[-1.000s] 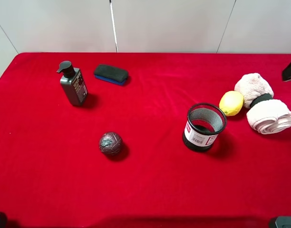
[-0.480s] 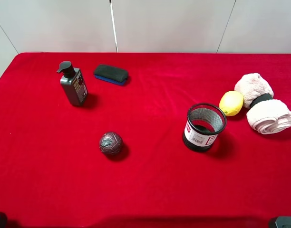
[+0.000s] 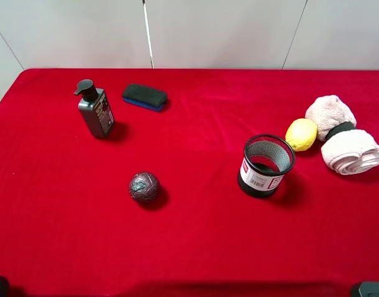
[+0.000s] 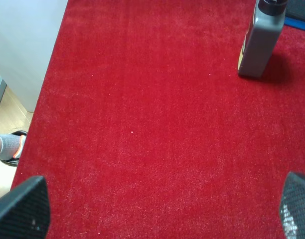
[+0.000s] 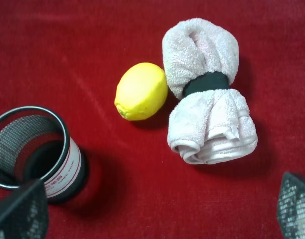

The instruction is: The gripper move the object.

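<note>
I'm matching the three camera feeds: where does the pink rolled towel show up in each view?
Exterior high: the pink towel lies at the far right edge of the red cloth.
Left wrist: not in view.
Right wrist: the towel sits upper right of centre.
Shared landmark: the lemon lies right against the towel in both.

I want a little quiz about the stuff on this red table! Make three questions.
1. True or false: the lemon sits next to the pink towel.
2. What wraps the towel's middle? A) black band B) white string C) nothing
3. Fill in: the right claw is spread wide and holds ____.

Key: 1 true. 2 A, the black band. 3 nothing; the towel lies on the red cloth, not gripped.
</note>
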